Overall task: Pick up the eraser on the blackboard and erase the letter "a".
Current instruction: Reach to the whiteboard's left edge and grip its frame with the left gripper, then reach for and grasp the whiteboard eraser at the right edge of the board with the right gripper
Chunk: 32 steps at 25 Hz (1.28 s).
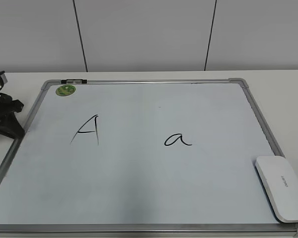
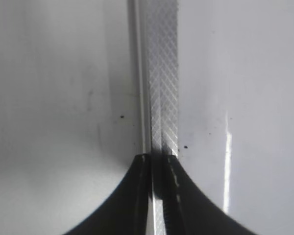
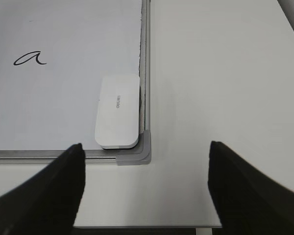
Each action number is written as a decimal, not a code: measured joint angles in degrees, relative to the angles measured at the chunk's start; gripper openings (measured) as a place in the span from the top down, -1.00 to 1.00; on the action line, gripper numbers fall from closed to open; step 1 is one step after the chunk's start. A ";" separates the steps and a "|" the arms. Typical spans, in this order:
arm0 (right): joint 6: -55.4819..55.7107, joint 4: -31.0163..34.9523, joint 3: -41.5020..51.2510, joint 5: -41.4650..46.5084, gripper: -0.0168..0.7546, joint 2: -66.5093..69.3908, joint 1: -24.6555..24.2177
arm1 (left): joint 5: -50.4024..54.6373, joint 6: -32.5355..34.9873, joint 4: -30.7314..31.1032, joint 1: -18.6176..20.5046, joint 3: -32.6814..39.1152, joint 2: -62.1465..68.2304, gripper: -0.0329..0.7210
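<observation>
The eraser (image 1: 283, 188) is a flat white block lying on the blackboard (image 1: 139, 173) in its near right corner, against the frame. The right wrist view shows it too (image 3: 117, 111), on the board (image 3: 63, 107). The letter "a" (image 1: 178, 140) is in thin black marker right of the board's middle, left of and beyond the eraser (image 3: 30, 59). My right gripper (image 3: 145, 144) is open and empty, above the table just off the board's near right corner; it is out of the exterior view. My left gripper (image 2: 159, 159) is shut, its tips at the board's silver frame (image 2: 161, 73) on the left edge (image 1: 17, 130).
A capital "A" (image 1: 87, 130) is written on the board's left half. A round green sticker (image 1: 66, 90) sits at the far left corner. The board lies on a white table (image 1: 278, 84), whose front edge (image 3: 147, 226) is just below my right gripper. A wall stands behind.
</observation>
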 joint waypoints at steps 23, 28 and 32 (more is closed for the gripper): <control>-2.82 2.64 -17.32 -3.45 -0.55 39.93 0.00 | 0.54 -0.10 0.00 0.00 -0.09 0.00 0.83; -4.65 5.51 -21.73 -2.50 -0.55 53.43 0.00 | 0.54 -0.10 0.00 0.00 -0.09 0.00 0.83; -5.48 6.39 -22.36 -2.36 -0.55 63.89 0.00 | 0.67 -0.10 0.00 0.00 -0.09 0.00 0.83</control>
